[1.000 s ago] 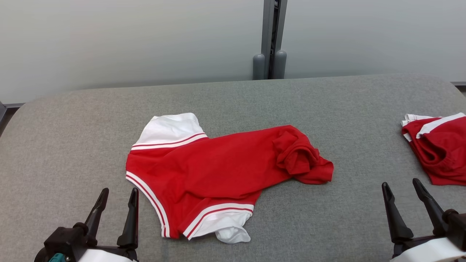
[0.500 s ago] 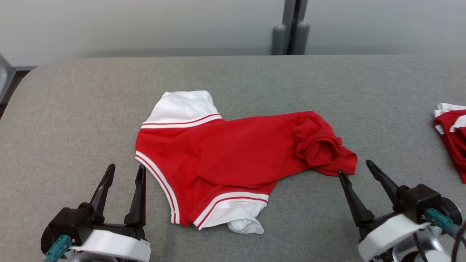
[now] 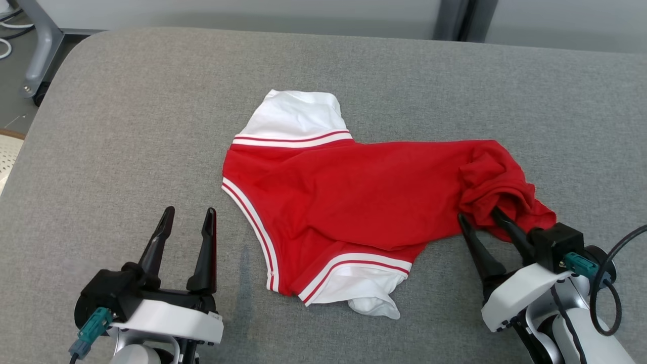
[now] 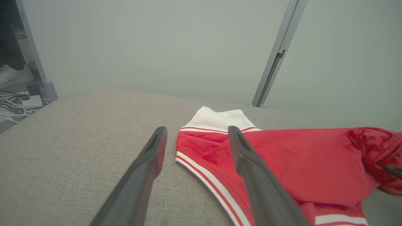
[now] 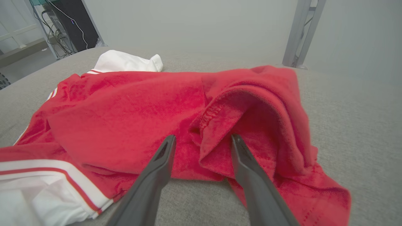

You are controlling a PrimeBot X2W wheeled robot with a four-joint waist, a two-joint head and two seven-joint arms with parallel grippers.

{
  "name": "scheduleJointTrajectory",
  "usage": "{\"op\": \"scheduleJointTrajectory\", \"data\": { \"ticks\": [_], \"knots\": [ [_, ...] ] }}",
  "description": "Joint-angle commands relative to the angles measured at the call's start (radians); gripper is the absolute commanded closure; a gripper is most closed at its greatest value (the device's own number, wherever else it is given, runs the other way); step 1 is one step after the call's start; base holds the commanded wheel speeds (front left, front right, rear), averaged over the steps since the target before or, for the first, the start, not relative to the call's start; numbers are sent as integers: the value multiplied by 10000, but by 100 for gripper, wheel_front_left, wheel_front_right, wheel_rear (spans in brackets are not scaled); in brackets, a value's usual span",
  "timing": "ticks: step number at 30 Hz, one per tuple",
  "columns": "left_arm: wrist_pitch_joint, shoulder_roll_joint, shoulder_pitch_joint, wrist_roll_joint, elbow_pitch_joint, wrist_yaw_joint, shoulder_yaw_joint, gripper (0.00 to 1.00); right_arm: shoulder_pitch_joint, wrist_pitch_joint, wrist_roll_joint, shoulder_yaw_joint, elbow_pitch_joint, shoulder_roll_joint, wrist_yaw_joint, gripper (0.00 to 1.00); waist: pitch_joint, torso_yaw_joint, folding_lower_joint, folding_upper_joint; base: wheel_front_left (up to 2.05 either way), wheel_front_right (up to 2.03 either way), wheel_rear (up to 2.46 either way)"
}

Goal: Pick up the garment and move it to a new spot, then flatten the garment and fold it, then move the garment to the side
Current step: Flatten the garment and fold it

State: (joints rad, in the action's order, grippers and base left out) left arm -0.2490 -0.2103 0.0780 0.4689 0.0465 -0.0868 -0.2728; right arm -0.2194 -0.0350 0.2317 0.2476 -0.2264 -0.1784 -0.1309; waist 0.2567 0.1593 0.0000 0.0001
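The red garment (image 3: 354,202) lies near the middle of the grey counter (image 3: 126,126), mostly flat. One white sleeve (image 3: 295,114) sticks out from the garment's far side and another (image 3: 364,293) from its near side. Each sleeve is set off from the red by white and red stripes. A striped edge (image 3: 247,217) curves along the garment's left end. The garment's right end is bunched into a rumpled heap (image 3: 498,182).

My right pincer (image 3: 478,213) sits low on the counter at that heap. Its two fingers are spread, not clamped. In the right wrist view a stitched fold (image 5: 216,125) of the red cloth stands between them, with one finger just beside the cloth and the other tucked against it. I cannot tell whether the tips press on the fabric.

My left pincer (image 3: 190,210) hovers released, fingers wide, just left of the garment's striped edge and apart from it, with bare counter between its fingers.

Beyond the garment, past the counter's far edge, stands a grey post (image 3: 457,20). Well to the garment's left, off the counter, the left wrist view shows a white shoe (image 4: 12,75) and loose cables (image 4: 15,103) on the floor.
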Motion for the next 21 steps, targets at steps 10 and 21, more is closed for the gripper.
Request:
{"op": "scheduleJointTrajectory", "data": {
  "ticks": [10, 21],
  "knots": [
    [-147, 39, 84, -161, 152, 64, 298, 0, 45, -387, -68, 215, 1019, -111, 2, 100, -94, -222, 0, -1, 0, 0, 0],
    [-155, -115, -8, -285, 21, 29, 436, 0, -18, -146, -345, -333, 3517, -65, 2, 100, -314, -915, 0, -1, 0, 0, 0]
  ]
}}
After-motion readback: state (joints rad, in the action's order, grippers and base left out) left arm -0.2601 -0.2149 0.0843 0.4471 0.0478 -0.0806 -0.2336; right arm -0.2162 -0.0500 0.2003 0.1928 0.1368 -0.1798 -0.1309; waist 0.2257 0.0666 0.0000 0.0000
